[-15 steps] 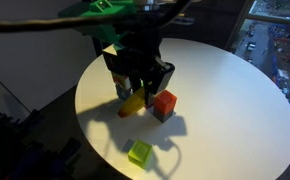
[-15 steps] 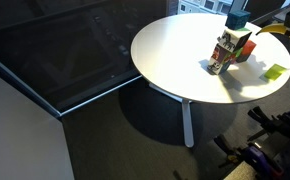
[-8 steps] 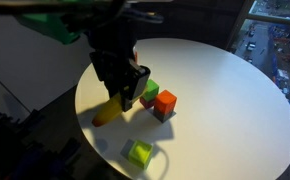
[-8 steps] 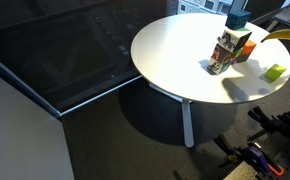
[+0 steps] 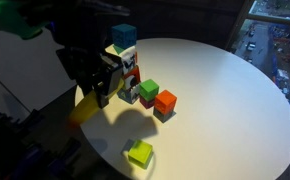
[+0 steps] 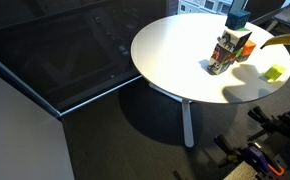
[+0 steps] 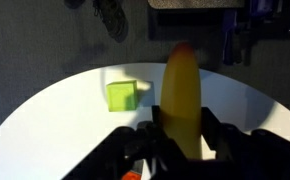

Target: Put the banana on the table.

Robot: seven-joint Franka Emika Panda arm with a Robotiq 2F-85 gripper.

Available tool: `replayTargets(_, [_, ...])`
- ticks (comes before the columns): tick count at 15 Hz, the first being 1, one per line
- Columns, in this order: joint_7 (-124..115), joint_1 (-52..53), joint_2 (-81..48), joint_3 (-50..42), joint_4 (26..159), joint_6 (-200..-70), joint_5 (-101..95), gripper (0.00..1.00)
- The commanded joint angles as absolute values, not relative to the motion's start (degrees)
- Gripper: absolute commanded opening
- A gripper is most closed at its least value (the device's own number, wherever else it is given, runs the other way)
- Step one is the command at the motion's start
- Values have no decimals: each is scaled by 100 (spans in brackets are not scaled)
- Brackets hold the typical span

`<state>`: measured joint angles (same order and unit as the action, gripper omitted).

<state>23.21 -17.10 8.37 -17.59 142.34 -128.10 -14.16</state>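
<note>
So the small curved yellow banana with an orange tinge (image 7: 182, 92) is not down on anything. It's up in the air, pinched crosswise in the dark gripper (image 7: 183, 140). The jaws are closed in on it from both sides, a finger (image 7: 135, 150) on one side and its partner on the other, so the tool is narrow and gripping the fruit around its lower half.

In the wrist view the banana points away from the camera. Its orange tip reaches past the rim of the large round table with a smooth white top (image 7: 45, 130), so the tip shows against the dark grey floor (image 7: 35, 40). In an exterior view the banana (image 5: 84, 109) is just a yellow smear hanging below the gripper (image 5: 97, 90), right at the near edge of the table (image 5: 225, 90). It's blurry, but well above the surface. The arm (image 5: 25, 20) above it is a dark and green blur too.

Just beside the banana in the wrist view, lying on the table, is a yellow-green cube (image 7: 122, 96). It sits on its own, apart from the rest of the blocks (image 5: 139, 153). Further in is a little cluster: a green cube (image 5: 148, 90) touching an orange-red cube (image 5: 165, 101), and behind them a tall stack with a blue cube (image 5: 124, 37) on top. From the far side of the room the same cluster (image 6: 228, 50) sits towards the right of the table (image 6: 175, 50), with the yellow-green cube (image 6: 274, 72) near the rim and the banana (image 6: 282, 39) as a yellow streak above it.
</note>
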Motion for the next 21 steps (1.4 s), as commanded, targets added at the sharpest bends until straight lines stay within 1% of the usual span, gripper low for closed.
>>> replayTargets(1, [2726,-1564,1191,-1708,14603,-13008,-1524,17])
replayTargets(10, [3361,-1063,987,-1552,14989,-14094,-1331,17])
replayTargets(21, [3285,-811,575,-1255,14905,-14053,-1095,17])
